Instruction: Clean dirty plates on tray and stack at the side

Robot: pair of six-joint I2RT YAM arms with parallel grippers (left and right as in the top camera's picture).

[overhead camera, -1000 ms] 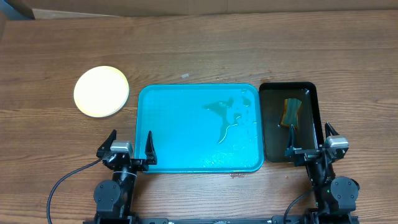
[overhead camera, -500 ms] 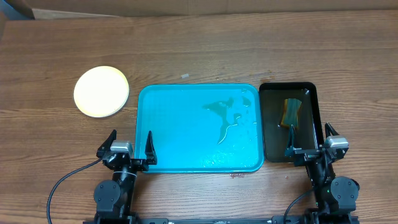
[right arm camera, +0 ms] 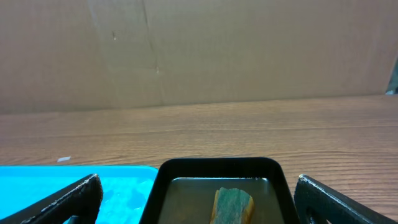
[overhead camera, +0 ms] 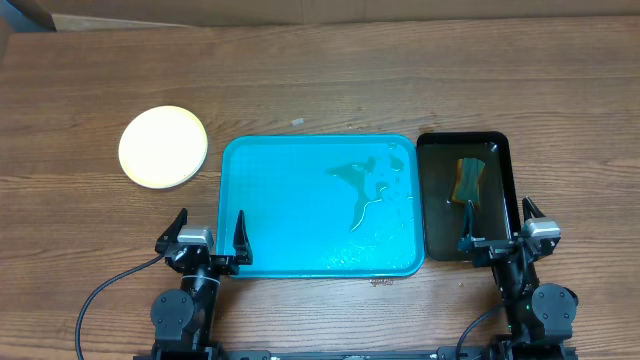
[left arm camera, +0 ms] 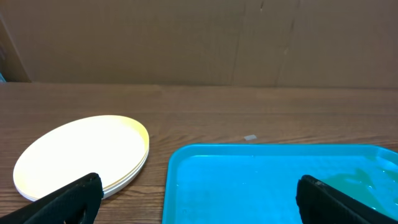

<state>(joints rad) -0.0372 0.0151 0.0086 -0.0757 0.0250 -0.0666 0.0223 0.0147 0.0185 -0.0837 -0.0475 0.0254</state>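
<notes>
You see the plates [overhead camera: 163, 147] stacked toward the left edge of the table [overhead camera: 350, 80], apart from the tray [overhead camera: 290, 200] at mid-table. Your left gripper [overhead camera: 211, 216] and right gripper [overhead camera: 496, 207] hang wide open, empty, by the near edge. The sponge [overhead camera: 468, 178] lies in the black tray [overhead camera: 440, 215].

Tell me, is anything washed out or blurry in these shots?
Overhead: the plates glow nearly featureless, and the wet tray shows a faint sheen. Left wrist: the plates are overexposed; the near fingers are dark and soft. Right wrist: evenly lit, the sponge fairly sharp.
</notes>
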